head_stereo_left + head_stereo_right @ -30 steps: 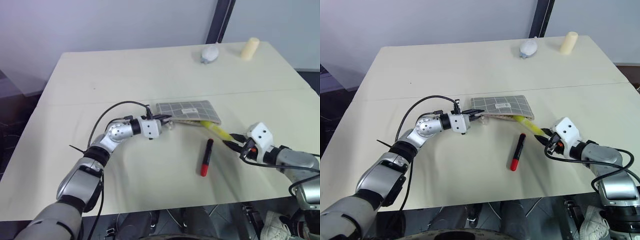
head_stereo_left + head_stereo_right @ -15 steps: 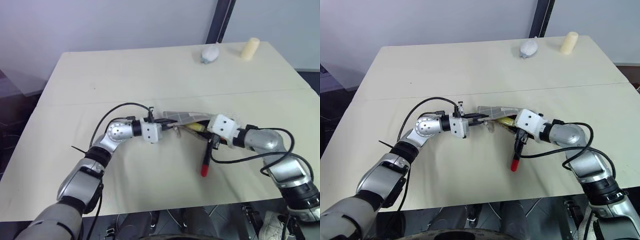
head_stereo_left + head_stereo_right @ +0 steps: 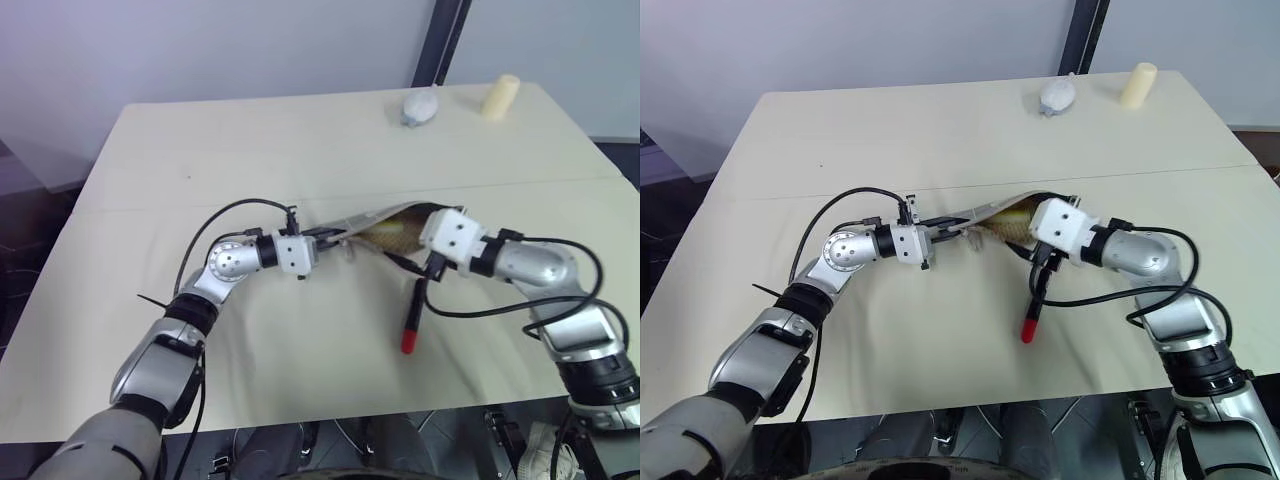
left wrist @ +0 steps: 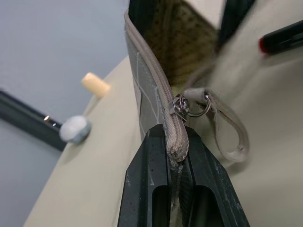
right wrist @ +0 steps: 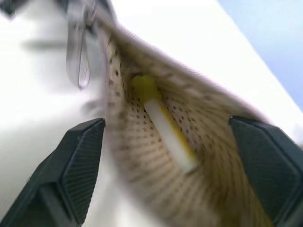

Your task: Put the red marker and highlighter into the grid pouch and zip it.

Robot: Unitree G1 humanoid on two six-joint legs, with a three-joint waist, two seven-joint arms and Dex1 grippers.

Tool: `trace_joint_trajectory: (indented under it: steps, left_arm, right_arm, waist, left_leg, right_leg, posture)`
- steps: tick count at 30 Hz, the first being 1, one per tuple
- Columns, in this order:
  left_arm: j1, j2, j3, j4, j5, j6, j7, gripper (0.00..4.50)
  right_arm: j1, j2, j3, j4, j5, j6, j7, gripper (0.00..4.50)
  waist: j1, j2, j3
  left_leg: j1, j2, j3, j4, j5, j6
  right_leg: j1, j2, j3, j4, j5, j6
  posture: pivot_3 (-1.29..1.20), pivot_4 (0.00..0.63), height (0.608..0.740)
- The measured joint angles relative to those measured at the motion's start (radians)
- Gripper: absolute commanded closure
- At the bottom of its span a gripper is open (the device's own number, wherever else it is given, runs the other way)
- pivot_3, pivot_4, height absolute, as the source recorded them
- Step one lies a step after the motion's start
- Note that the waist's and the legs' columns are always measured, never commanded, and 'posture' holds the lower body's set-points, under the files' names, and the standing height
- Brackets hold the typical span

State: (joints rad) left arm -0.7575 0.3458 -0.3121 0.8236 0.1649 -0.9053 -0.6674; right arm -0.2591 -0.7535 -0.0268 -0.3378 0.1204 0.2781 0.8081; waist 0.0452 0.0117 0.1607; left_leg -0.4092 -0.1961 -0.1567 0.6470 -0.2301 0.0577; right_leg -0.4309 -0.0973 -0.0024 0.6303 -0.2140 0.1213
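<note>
Highlighter (image 5: 165, 127) inside open grid pouch (image 4: 151, 90); no writing legible anywhere.

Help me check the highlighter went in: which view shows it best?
The right wrist view: the highlighter lies inside the open grid pouch. Both eye views show just a yellow glint in the pouch mouth.

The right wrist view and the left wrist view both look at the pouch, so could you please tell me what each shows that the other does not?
Right wrist view alone: the highlighter lying inside the pouch.

Left wrist view alone: the left end effector shut on the pouch's zipper end, the red marker on the table, plus a cream cylinder and a pale round object far off.

Both: the open pouch's dotted lining and its zipper pull loop.
</note>
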Motion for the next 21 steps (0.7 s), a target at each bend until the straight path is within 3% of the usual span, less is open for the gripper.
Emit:
trace_joint_trajectory:
  steps: [5, 10, 15, 21]
  left_arm:
    - [0.0, 0.023, 0.016, 0.008, 0.028, 0.01, 0.048, 4.5]
    - [0.001, 0.024, 0.015, 0.036, 0.066, 0.01, 0.096, 4.5]
    - [-0.004, 0.003, 0.012, 0.064, 0.088, 0.009, 0.114, 4.5]
    - [-0.022, -0.016, 0.011, 0.081, 0.102, 0.005, 0.12, 4.5]
  right_arm:
    - [0.202, 0.058, -0.117, -0.229, 0.138, 0.22, -0.072, 0.06]
    - [0.412, 0.166, -0.055, -0.41, 0.127, 0.45, -0.266, 0.06]
    - [0.433, 0.281, -0.028, -0.488, 0.09, 0.68, -0.458, 0.06]
    - [0.414, 0.385, -0.04, -0.507, 0.116, 0.826, -0.536, 0.06]
  waist:
    - [-0.005, 0.0, 0.0]
    - [-0.003, 0.0, 0.0]
    - [-0.004, 0.0, 0.0]
    - [-0.004, 0.0, 0.0]
  left_leg:
    - [0.0, 0.0, 0.001, 0.0, -0.003, 0.004]
    - [0.0, 0.0, 0.001, 0.0, -0.003, 0.004]
    - [0.0, 0.0, 0.001, 0.001, -0.002, 0.004]
    - [0.0, 0.0, 0.001, 0.001, -0.002, 0.004]
  right_leg:
    - [0.0, 0.0, 0.001, 0.0, 0.0, 0.0]
    - [-0.001, 0.0, 0.001, 0.002, 0.0, 0.0]
    - [-0.001, 0.001, 0.001, 0.002, 0.0, 0.0]
    - [-0.001, 0.001, 0.001, 0.001, 0.0, 0.0]
  posture:
    - [0.0, 0.15, 0.739]
    - [0.0, 0.15, 0.739]
    - [0.0, 0.15, 0.739]
    - [0.0, 0.15, 0.739]
